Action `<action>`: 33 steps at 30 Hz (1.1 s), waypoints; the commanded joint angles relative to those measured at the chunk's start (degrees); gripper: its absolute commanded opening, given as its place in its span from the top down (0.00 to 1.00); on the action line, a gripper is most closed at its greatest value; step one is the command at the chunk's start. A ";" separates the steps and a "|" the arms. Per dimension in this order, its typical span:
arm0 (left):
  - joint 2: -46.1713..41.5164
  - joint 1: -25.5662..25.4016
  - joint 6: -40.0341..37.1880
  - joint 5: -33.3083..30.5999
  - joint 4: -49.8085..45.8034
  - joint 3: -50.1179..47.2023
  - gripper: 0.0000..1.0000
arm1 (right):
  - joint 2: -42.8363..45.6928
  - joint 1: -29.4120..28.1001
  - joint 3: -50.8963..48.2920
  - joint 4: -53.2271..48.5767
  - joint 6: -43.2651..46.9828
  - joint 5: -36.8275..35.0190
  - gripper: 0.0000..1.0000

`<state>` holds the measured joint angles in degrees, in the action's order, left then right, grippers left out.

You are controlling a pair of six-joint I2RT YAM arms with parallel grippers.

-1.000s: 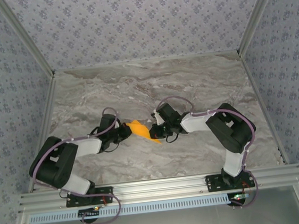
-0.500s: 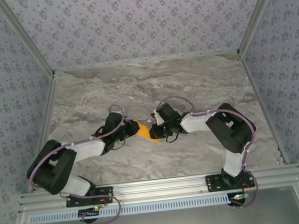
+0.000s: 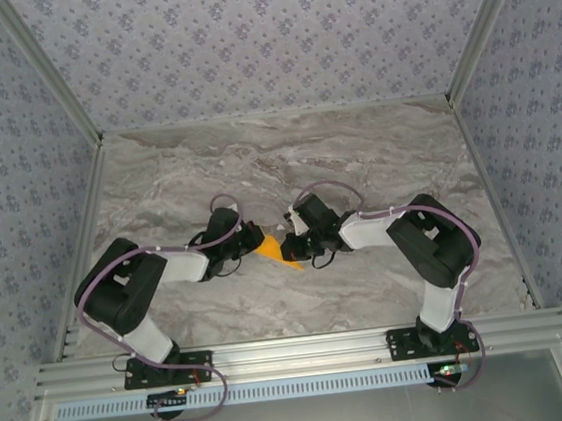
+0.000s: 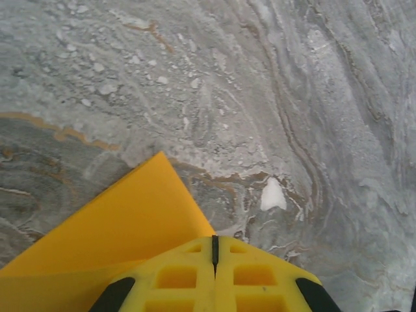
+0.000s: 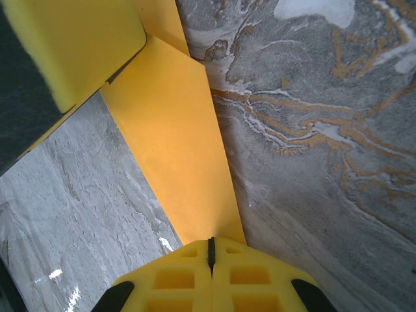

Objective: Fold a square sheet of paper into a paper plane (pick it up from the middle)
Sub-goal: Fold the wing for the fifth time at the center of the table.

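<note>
Top external view first: the two arms reach inward and meet near the middle of the marbled surface [image 3: 355, 152], closer to its near half. The left claw [image 3: 253, 242] and the right claw [image 3: 287, 247] face each other with the orange paper [image 3: 273, 252] between them. From up here the paper reads as a small pointed shape, its tip aimed toward the near right.

On the left wrist camera, the left claw [image 4: 214, 250] has its yellow fingers [image 4: 175, 276] pressed together with only a thin dark seam between them. The orange paper [image 4: 123, 231] runs in under them from the left, one corner pointing away toward the far side. I read that as closed fingers sliding along the paper, not gripping it.

On the right wrist camera, the right claw [image 5: 210, 250] is closed just as tightly, seam to seam, and the orange paper [image 5: 172, 130] leaves its tips as a long strip with a crease across it. It runs up to a yellow finger [image 5: 71, 39] of the other claw at the upper left, but only the right claw has hold of the paper.

I cannot tell whether the paper's lower edge touches the surface or hangs just above it.
</note>
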<state>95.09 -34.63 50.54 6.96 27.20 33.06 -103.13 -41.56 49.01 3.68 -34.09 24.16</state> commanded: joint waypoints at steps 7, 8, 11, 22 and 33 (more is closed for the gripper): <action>0.46 0.20 4.26 -8.25 2.05 -4.12 0.95 | -4.79 -0.90 -3.05 -10.01 -0.05 -4.48 1.00; 0.39 0.23 4.62 -8.97 2.07 -4.62 0.96 | -4.86 -0.90 -3.13 -10.09 -0.06 -4.48 1.00; 0.11 0.44 5.72 -10.99 2.57 -6.38 0.96 | -5.14 -0.93 -3.05 -10.48 -0.10 -4.56 1.00; -2.85 6.01 7.64 -13.47 3.84 -12.59 0.96 | -6.03 -0.84 -3.06 -12.32 -0.15 -5.64 1.00; -13.79 10.85 1.64 -11.24 -3.88 -13.13 0.94 | -6.12 -0.94 -2.20 -12.36 -0.06 -4.67 1.00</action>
<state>83.96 -24.36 55.86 -3.20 29.06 19.75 -104.29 -41.95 49.84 4.54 -34.11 24.51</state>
